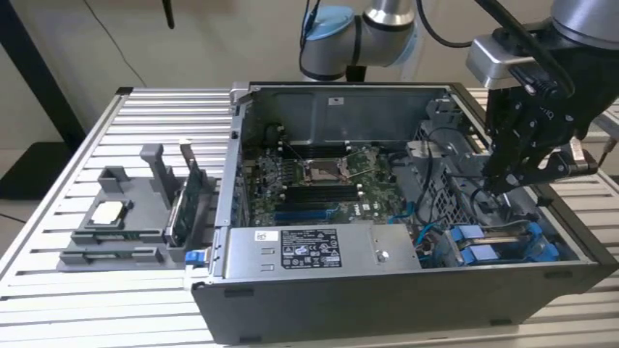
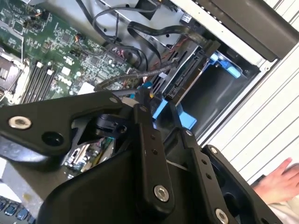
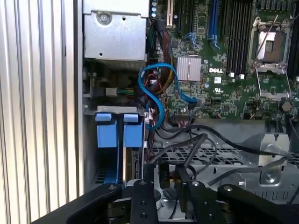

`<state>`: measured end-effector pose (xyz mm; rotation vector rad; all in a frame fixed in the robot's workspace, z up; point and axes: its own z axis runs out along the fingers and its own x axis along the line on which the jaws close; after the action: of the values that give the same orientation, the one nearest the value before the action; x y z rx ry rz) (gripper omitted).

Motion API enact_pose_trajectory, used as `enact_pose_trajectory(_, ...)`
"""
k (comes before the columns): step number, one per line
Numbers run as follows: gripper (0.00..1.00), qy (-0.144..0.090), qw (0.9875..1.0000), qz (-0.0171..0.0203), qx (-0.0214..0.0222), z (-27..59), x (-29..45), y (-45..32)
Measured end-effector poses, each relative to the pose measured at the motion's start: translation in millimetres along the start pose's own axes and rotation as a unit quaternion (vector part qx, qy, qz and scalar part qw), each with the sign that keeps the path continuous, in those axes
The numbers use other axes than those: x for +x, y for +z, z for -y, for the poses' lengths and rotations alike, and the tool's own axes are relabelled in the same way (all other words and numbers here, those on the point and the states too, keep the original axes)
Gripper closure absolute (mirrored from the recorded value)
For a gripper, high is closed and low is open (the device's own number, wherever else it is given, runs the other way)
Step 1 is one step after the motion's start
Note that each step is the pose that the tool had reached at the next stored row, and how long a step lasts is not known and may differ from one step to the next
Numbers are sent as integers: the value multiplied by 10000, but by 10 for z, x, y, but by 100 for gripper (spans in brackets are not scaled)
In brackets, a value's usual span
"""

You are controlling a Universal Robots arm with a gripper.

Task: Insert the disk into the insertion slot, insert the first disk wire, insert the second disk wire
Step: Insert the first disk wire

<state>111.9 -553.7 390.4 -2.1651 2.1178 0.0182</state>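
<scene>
Table (image 1: pixel 58 290) of pale slats carries the open computer case (image 1: pixel 387 304). At the exterior view's right end of the case, the insertion slot (image 3: pixel 112 111) seems to hold the disk (image 1: pixel 482 246) already, with its blue carrier flush in the bay. I judge the first wire step to be in hand. The gripper (image 1: pixel 503 185) hangs just above loose black wires (image 3: pixel 196 144) beside that bay; whether it grips one I cannot tell. Plugging calls for square alignment amid tangled cables.
</scene>
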Motion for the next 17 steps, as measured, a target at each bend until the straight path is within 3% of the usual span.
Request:
enact_pose_trajectory(1,69,0,10000,0,0,-5,0,0)
enact_pose_trajectory(7,69,0,10000,1,0,-18,23,-7)
enact_pose_trajectory(11,69,1,10000,13,0,-18,41,-52)
enact_pose_trajectory(17,69,1,10000,18,12,-33,44,-13)
